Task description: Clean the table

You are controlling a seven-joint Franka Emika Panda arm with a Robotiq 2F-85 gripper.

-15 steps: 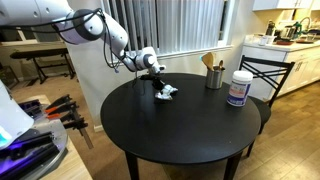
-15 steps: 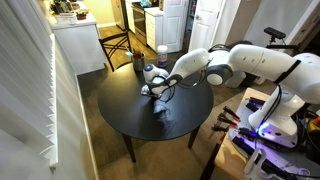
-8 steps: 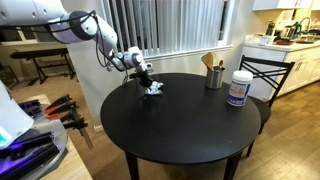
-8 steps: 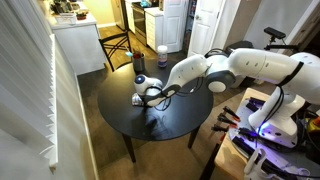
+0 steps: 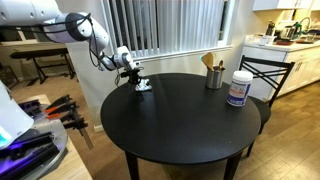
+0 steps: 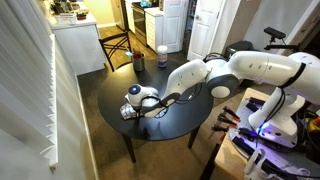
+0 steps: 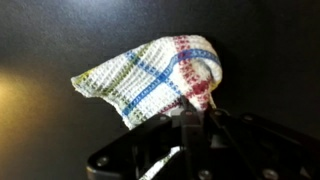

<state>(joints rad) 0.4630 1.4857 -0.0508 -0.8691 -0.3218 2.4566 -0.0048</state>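
My tool (image 7: 190, 118) is clamped on a checked cloth (image 7: 150, 72) pressed to the round black worktop (image 5: 185, 130) near its rim, so I judge the wiping underway, with the wide middle and far side yet to do.

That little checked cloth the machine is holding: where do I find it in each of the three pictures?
In an exterior view: the cloth sits left of centre, at the far left rim of the table.
In an exterior view: the cloth is left of centre, by the table's near left rim.
Wrist view: the cloth fills the middle of the picture.
Shared landmark: the black table under the cloth.
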